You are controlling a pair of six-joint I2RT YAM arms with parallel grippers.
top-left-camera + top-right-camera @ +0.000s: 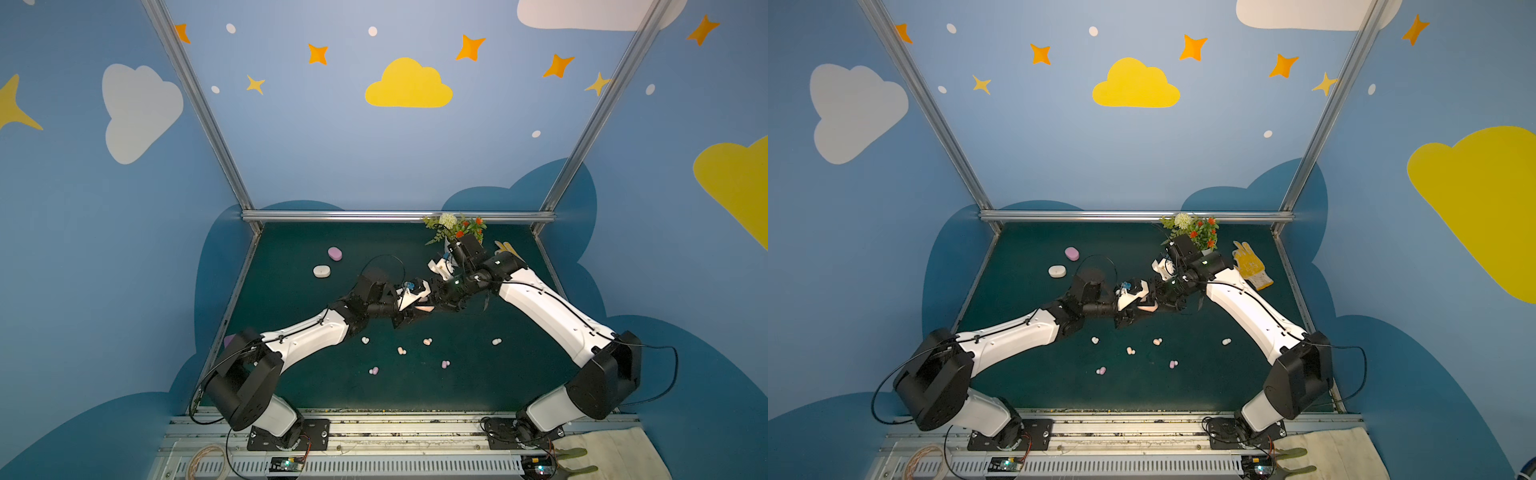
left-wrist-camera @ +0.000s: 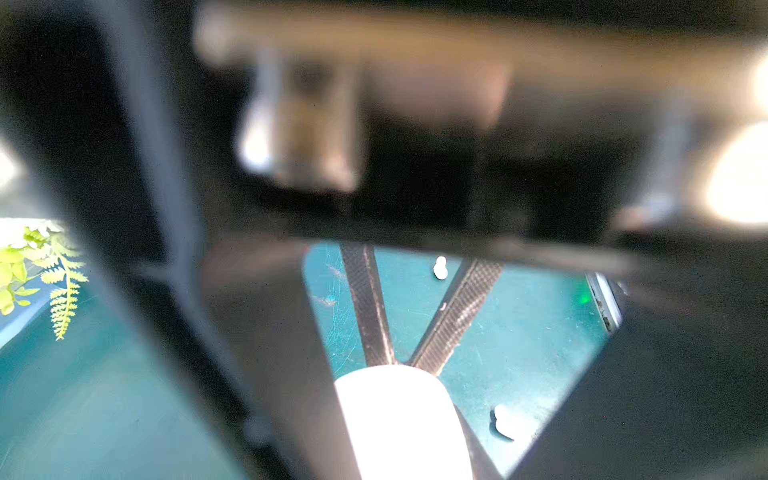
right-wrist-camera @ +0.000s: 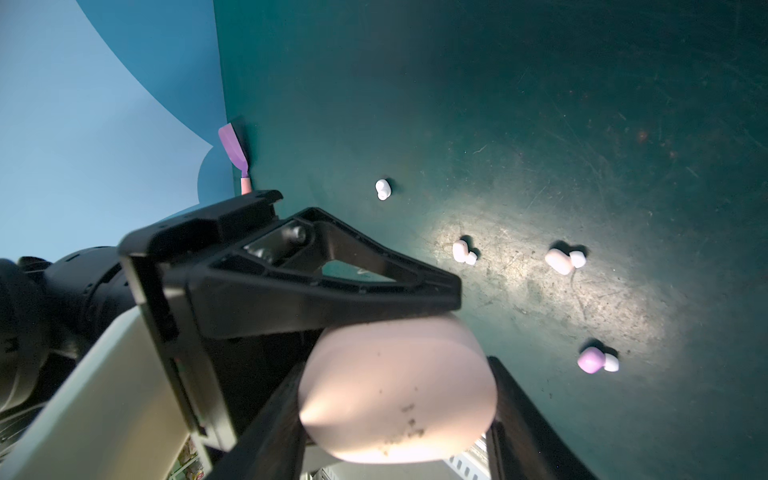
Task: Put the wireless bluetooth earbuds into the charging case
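The wireless bluetooth earbuds (image 1: 401, 351) are all loose, folks. In both top views six of them lie scattered on the dark green surface (image 1: 478, 386), on the robot's side of it. There are two peach ones near the middle, two lilac (image 1: 374, 370) nearest the arm bases, a white one (image 1: 496, 341) out right and a pale one (image 1: 365, 340) out left. None sits in a case. Just beyond that scatter the left gripper (image 1: 415, 313) and right gripper (image 1: 434, 305) meet mid-surface, with a pink charging case (image 1: 424, 308) between them. Back left, a lilac case (image 1: 335, 253) and a white case (image 1: 322, 271) lie close together, lids down. A potted plant (image 1: 455, 226) stands by the far rail, and a yellow glove (image 1: 1252, 266) lies beside the right arm.

The left wrist view is mostly blur. The case (image 2: 403, 419) glares washed-out white, two dark textured bars (image 2: 365, 303) run in a V down to it, and two earbuds (image 2: 440, 268) lie on the green beyond. I cannot tell from here how the left jaws stand.

The right wrist view gives the clear look. The right jaws stand either side of the pink case (image 3: 399, 386), clamped on its flanks. One black jaw of the left gripper lies across the case's edge, touching it. Its partner is hidden, so I cannot tell whether the left jaws grip. Four earbuds lie beyond: white (image 3: 383, 189), pale (image 3: 464, 252), peach (image 3: 563, 259) and lilac (image 3: 596, 359).
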